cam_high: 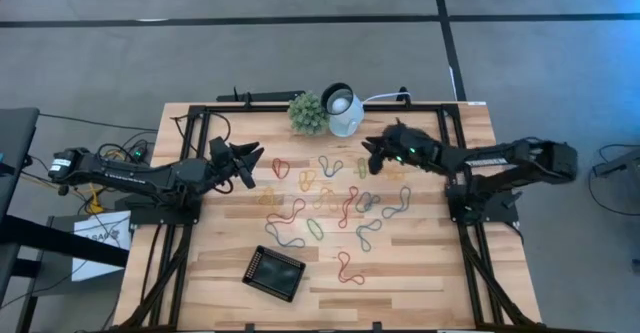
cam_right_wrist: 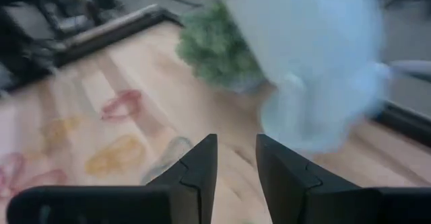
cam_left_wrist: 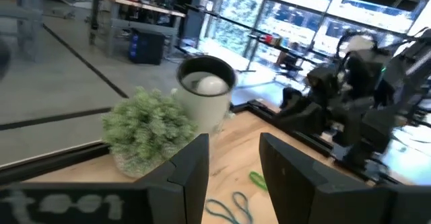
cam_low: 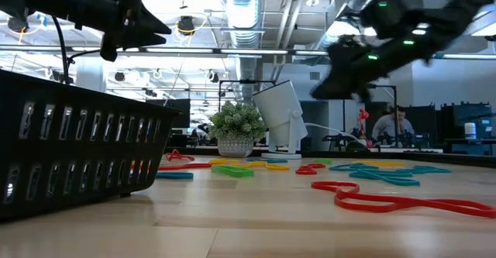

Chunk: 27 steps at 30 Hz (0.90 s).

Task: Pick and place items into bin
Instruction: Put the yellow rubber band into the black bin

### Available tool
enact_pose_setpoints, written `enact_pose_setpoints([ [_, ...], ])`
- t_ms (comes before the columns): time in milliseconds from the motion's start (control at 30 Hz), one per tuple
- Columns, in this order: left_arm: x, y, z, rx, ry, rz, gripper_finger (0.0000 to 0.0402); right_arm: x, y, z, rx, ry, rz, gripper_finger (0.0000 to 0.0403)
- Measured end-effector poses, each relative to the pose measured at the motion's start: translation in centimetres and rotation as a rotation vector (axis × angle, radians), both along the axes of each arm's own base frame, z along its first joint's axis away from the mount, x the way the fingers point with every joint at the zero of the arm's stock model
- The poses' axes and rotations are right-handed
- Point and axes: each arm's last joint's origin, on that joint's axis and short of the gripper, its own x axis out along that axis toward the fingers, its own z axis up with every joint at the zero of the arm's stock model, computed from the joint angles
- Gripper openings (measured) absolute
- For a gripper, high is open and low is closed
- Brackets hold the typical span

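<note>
Left gripper point(cam_high: 252, 163): mine, fingers apart, empty, at the bands' left edge.
Right gripper point(cam_high: 367, 157): fingers apart, probably empty, near lamp point(cam_high: 343, 108).
Bands point(cam_high: 325, 201): scattered mid-table.
Bin point(cam_high: 274, 272): front, apart from the bands.

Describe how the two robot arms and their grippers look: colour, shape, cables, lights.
Both arms are dark, almost black, built of jointed segments on black frames at the table's sides. The left gripper and the right gripper each end in two flat, angular dark fingers. Small green lights glow on the right arm near its wrist. The left arm has a white label at its far end and black cables beside it.
</note>
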Motion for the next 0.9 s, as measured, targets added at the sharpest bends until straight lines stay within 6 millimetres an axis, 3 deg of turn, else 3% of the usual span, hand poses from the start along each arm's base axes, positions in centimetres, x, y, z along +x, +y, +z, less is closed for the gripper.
enact_pose_setpoints([
  [167,0.1,0.4,-0.1,0.002,0.004,0.015,0.0122,3.2,-1.8,-0.4,0.036,0.068,0.045,0.0097],
  [233,0.1,0.4,-0.2,0.002,0.015,-0.001,0.0122,4.3,-2.2,0.4,0.017,0.032,0.069,0.0097],
  [433,0.3,0.4,-0.6,0.001,0.055,-0.013,0.0122,5.5,-2.6,1.6,-0.048,0.027,0.09,0.0097],
  [600,0.6,0.3,-1.1,-0.023,0.076,-0.033,0.0122,5.0,-1.7,0.7,0.017,0.149,0.178,0.0097],
  [733,1.1,0.3,-1.7,-0.06,0.086,-0.051,0.0122,3.6,0.4,-2.0,0.111,0.422,0.252,0.0097],
  [900,1.6,0.2,-2.4,-0.087,0.114,-0.049,0.0122,1.3,2.5,-5.2,0.168,0.582,0.224,0.0097],
])
